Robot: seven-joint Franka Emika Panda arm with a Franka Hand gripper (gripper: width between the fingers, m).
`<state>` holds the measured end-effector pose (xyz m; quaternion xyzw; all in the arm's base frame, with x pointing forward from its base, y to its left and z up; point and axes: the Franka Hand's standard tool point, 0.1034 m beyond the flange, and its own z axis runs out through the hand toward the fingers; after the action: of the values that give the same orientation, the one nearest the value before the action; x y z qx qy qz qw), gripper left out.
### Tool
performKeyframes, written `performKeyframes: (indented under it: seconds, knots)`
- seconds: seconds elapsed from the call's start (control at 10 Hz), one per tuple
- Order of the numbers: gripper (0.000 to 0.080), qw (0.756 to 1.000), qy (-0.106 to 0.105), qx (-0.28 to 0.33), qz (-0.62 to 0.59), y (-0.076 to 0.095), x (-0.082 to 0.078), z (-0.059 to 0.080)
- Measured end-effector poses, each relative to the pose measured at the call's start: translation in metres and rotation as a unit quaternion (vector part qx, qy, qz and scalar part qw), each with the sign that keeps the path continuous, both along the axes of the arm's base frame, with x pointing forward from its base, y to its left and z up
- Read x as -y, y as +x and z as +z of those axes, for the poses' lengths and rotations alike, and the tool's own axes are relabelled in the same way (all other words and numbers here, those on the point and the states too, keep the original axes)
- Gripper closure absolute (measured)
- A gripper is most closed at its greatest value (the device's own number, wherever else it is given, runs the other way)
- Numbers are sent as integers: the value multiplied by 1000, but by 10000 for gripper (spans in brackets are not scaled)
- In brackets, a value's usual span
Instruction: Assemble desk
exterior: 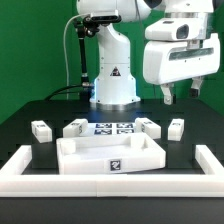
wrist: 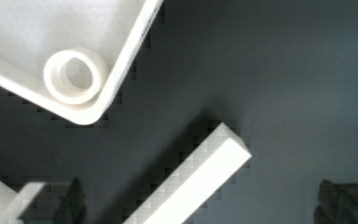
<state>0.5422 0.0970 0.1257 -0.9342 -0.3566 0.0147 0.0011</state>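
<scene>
- Gripper (exterior: 180, 95) hung high on the exterior view's right, jaws spread wide w/ nothing btwn them, free to drop onto a part.
- Tabletop (exterior: 110, 152) lay rims-up at centre, just behind the low wall (exterior: 110, 186), prob. a stop vs sliding.
- Corner socket (wrist: 73, 70) faced up, ready for a leg.
- Four legs (exterior: 148, 127) lay loose behind the tabletop, none fitted; the low wall's side arm sat under the wrist cam.
</scene>
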Motion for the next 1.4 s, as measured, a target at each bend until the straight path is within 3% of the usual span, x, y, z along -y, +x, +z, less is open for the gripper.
performKeyframes:
  seconds: [0.2,0.5,0.9,1.0,1.2,1.4]
  knots:
    - [150,997,1,-6,80,-18,22,0]
    - [150,969,6,-1,247,-32,50,-4]
    - [150,954,6,-3,299,-33,53,-6]
    - [150,940,8,-4,342,-43,62,-14]
    - [150,896,14,-3,445,-55,104,-30]
    - [150,875,18,-2,483,-51,116,-38]
